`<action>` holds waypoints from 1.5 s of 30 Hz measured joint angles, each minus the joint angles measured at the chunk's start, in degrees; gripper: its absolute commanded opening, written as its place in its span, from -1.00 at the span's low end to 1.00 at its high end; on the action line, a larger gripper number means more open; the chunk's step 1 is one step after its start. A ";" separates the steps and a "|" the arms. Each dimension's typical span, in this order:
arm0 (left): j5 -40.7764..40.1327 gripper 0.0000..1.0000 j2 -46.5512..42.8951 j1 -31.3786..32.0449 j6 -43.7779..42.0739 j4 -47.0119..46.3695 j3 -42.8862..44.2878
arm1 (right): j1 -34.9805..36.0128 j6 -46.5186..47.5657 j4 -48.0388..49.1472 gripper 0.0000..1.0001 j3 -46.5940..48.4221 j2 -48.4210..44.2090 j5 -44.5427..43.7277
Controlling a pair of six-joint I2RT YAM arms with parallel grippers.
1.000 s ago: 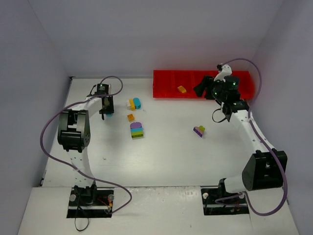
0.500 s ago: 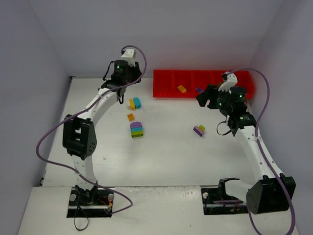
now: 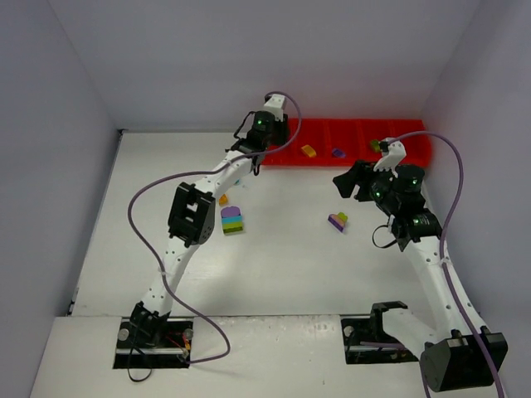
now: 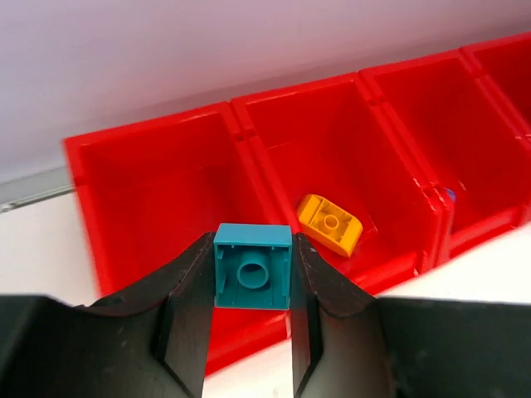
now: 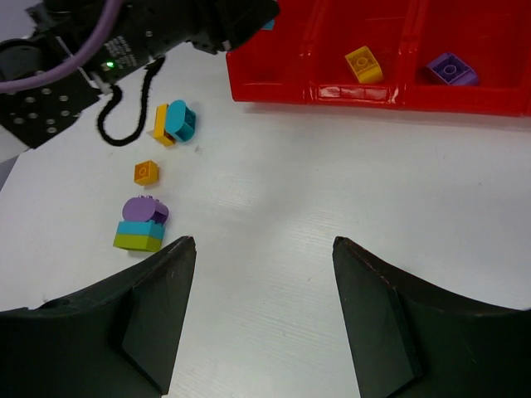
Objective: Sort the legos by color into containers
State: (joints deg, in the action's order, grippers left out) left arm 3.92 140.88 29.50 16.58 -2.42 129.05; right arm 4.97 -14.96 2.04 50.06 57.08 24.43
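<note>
My left gripper (image 4: 253, 278) is shut on a small teal lego (image 4: 253, 267) and holds it above the leftmost compartment of the red tray (image 4: 158, 162). In the top view the left gripper (image 3: 265, 148) is at the tray's (image 3: 357, 133) left end. A yellow-orange lego (image 4: 330, 224) lies in the second compartment, and a purple one (image 5: 451, 70) in the third. My right gripper (image 5: 264, 242) is open and empty over the bare table, in front of the tray (image 5: 348, 93). In the top view it (image 3: 347, 184) is near a purple-and-olive lego (image 3: 338, 220).
A purple, teal and olive stack (image 5: 143, 225) stands on the table at the left. A small orange brick (image 5: 145, 172) and a yellow-and-teal pair (image 5: 176, 122) lie beyond it. The left arm (image 3: 207, 186) stretches over them. A small olive piece (image 3: 375, 146) lies further right in the tray.
My left arm swung from the left of the table to the tray's left end, carrying the teal lego. My right arm drew back from the tray; a purple lego now lies there.
</note>
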 measured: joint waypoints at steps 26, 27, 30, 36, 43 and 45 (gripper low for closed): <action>-9.14 0.35 -21.53 0.42 0.57 9.07 -18.34 | 1.95 1.46 -4.07 0.27 -1.68 2.97 1.79; -10.23 0.36 -24.72 0.42 1.03 11.04 -20.17 | 2.71 1.46 -4.04 0.27 -1.66 3.43 1.60; -12.63 0.36 -33.07 0.02 3.72 16.65 -25.27 | 5.55 1.44 -4.04 0.27 -1.64 5.16 0.26; -12.22 0.36 -40.30 -4.00 9.84 26.58 -34.16 | 10.27 1.25 -4.07 0.27 -1.42 8.44 -2.80; -8.37 0.31 -32.89 -7.13 14.08 32.52 -39.23 | 13.42 0.39 -3.41 0.28 -0.87 10.93 -5.49; -7.80 0.28 -30.14 -7.45 15.10 32.89 -39.43 | 14.58 0.33 -3.13 0.28 -0.87 11.43 -6.03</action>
State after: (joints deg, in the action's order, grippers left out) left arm -3.88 110.74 22.04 31.68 30.48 89.62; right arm 19.55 -14.63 -1.08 49.19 68.51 18.39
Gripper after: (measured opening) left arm 0.656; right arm 0.638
